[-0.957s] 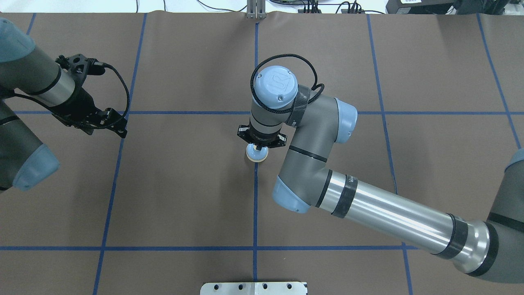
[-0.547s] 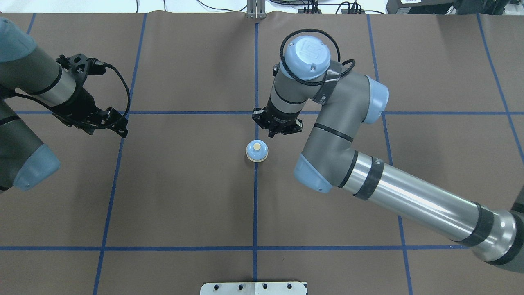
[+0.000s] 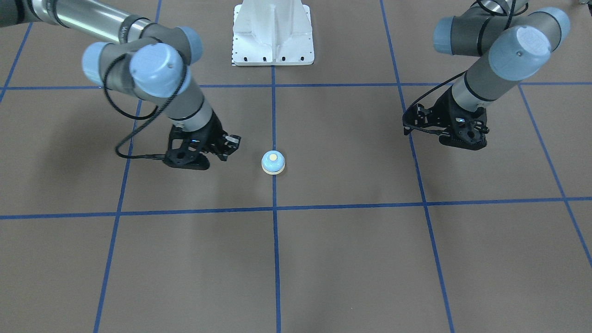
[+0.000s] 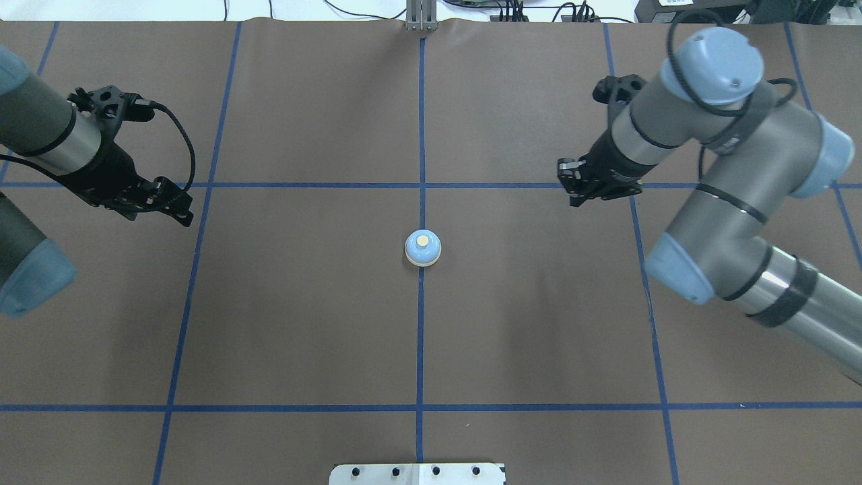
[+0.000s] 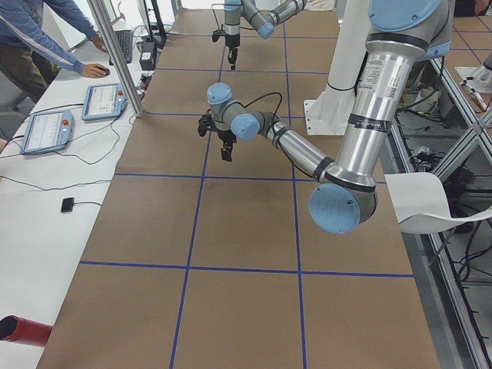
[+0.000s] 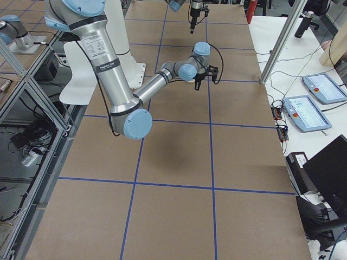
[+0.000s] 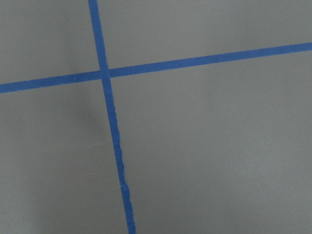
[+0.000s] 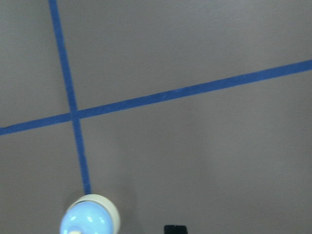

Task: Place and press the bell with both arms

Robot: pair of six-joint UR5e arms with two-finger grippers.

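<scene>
The brown table [image 4: 303, 323], crossed by blue tape lines [image 4: 419, 350], fills the overhead view. The right arm [image 4: 734, 182] comes in from the lower right and bends up to the upper right. The left arm [image 4: 40, 135] sits along the left edge. The right gripper [image 4: 573, 200] hangs right of centre over the upper horizontal line, its fingers seemingly pressed together on nothing. The left gripper [image 4: 184, 217] hangs at centre left, its fingers wide open and empty. The bell [image 4: 423, 248] stands upright at the middle of the overhead view on the central vertical line, just below the upper crossing and well apart from both grippers. In the right wrist view it shows at the bottom left edge.
</scene>
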